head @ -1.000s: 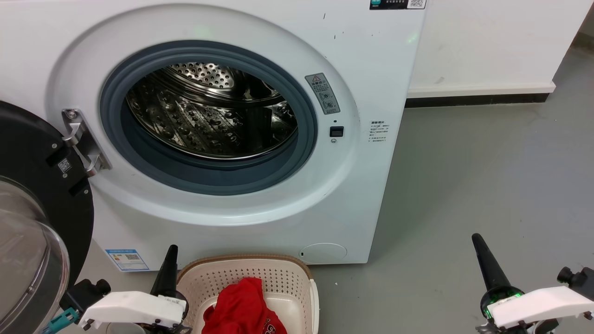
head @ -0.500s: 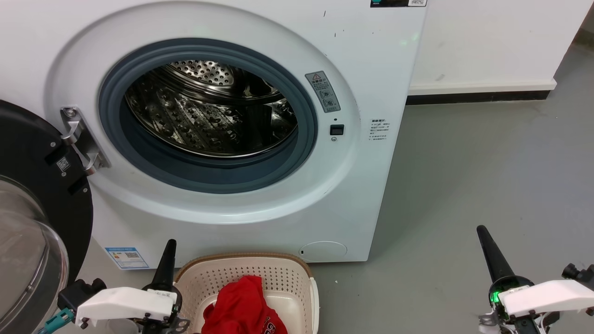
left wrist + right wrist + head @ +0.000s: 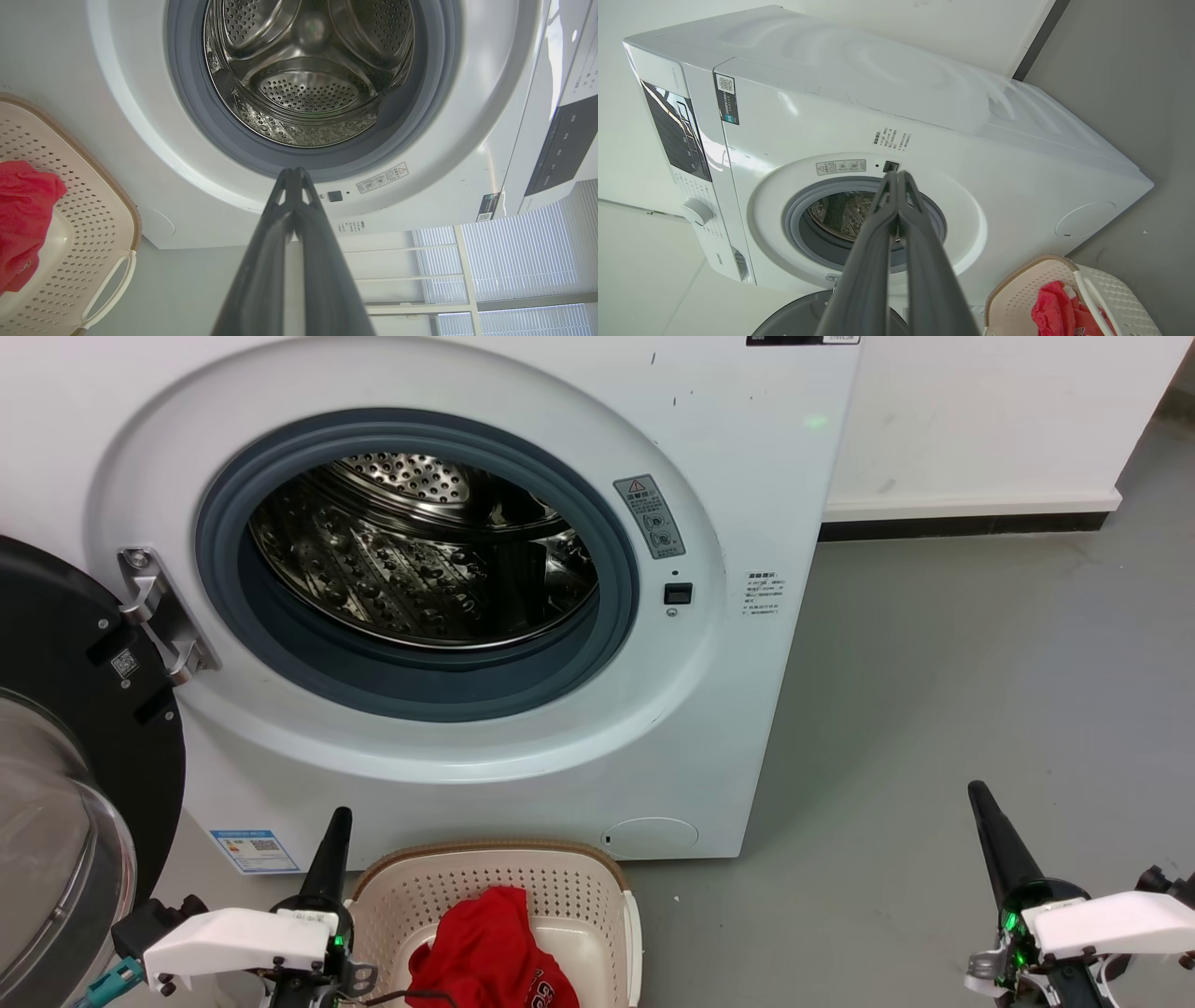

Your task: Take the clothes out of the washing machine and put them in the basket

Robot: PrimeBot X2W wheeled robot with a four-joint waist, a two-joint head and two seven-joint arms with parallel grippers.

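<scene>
At the far left the door of the washing machine stands open. It is cut off by the picture edge, and the QR sticker on its black frame is too small to read. Next comes the left end effector, its two dark fingers pressed together with nothing between them, just beside the left side of the basket. The basket stands on the grey floor directly in front of the machine. The clothes lie inside it as a red heap (the lower part is cut off by the bottom edge, and the white lettering cannot be read). Above, the grey seal hides the lower front of the steel drum. A warning sticker with a red triangle sits right of the seal; its text is illegible. At the far right, the right end effector is also fully closed and holds nothing, well apart from the basket
</scene>
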